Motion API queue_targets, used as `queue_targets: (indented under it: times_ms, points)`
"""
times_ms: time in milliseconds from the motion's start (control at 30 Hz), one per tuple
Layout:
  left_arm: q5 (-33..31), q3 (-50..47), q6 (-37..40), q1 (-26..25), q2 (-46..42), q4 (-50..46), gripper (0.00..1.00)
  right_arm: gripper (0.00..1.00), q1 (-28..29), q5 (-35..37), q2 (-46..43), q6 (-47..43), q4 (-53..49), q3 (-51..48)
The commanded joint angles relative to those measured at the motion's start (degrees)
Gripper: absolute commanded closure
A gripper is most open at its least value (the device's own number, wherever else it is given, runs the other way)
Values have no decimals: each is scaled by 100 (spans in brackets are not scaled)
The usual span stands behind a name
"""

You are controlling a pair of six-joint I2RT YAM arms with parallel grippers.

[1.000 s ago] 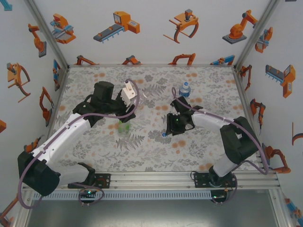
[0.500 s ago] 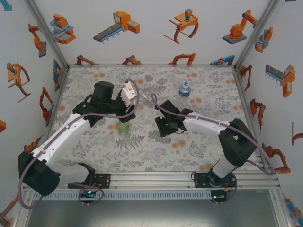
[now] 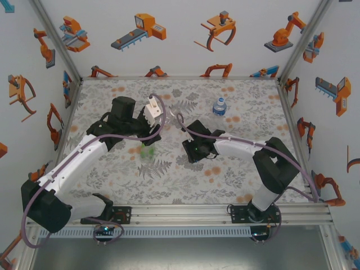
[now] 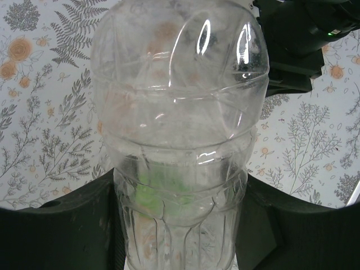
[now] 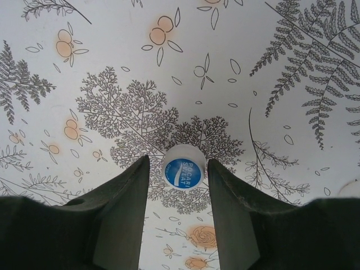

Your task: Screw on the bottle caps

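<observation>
My left gripper [image 4: 180,197] [image 3: 148,139] is shut on the clear plain bottle [image 4: 180,95], which fills the left wrist view. Green from the green-tinted bottle [image 3: 147,151] shows through it; that bottle sits on the table just below the left gripper. My right gripper [image 5: 177,166] [image 3: 190,157] points down at the table. A white bottle cap with a blue printed top [image 5: 182,170] lies between its fingertips, with a slim gap on each side. The blue-label bottle [image 3: 219,106] stands upright at the back.
The floral table cover [image 3: 169,185] stretches to the metal rail at the near edge. The right arm's black body [image 4: 298,39] hangs close to the held bottle. The two grippers are about a hand's width apart at mid-table.
My right gripper has moved left toward the left gripper. The blue cap seen at its tip a second ago is now hidden under it in the top view. The left arm is still.
</observation>
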Motion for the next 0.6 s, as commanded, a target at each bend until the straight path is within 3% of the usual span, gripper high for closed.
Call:
queue_targets:
  times_ms: [0,567]
  points:
    - [108,197,-54,17,31,-56,76,57,35,134,89,-87,-8,64]
    - [64,201,-51,12,14,-56,76,60,118,332,116,-241,-321,163]
